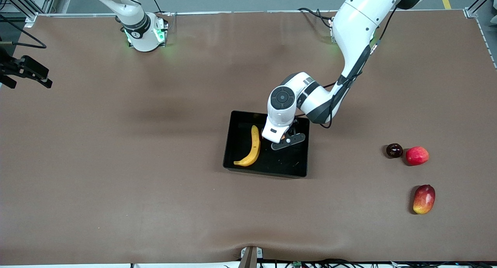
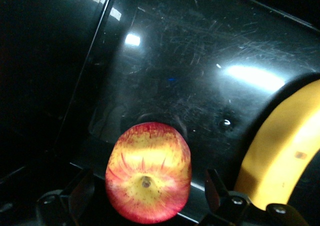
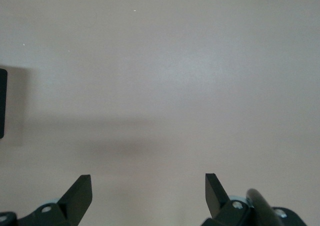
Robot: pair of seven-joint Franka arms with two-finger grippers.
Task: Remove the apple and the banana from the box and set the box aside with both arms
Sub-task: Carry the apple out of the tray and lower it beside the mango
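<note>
- The left gripper (image 1: 286, 139) reaches down inside the box (image 1: 237, 120), a shallow black tray near the middle of the table (image 1: 116, 163); its fingers (image 2: 80, 193) stand spread wide, one on each side of the apple (image 2: 148, 172), with gaps showing, so nothing is gripped yet.
- The apple rests on the tray floor, stem dimple facing the wrist camera; in the front view the arm's wrist hides almost all of it.
- The banana (image 1: 252, 147) lies in the same tray, beside the apple, toward the right arm's end; it is untouched.
- The right gripper (image 3: 148, 196) waits over bare table at the right arm's end, well apart from the tray; its fingers are wide open and hold nothing.
- Step in hand, as it appears: the first pick, the apple; the banana and the two-armed shove of the tray are not yet done.
- Next, by this reading: close squarely on the apple, lift it clear of the low wall, and set it on the table; a round fruit may roll if pinched off-centre.
</note>
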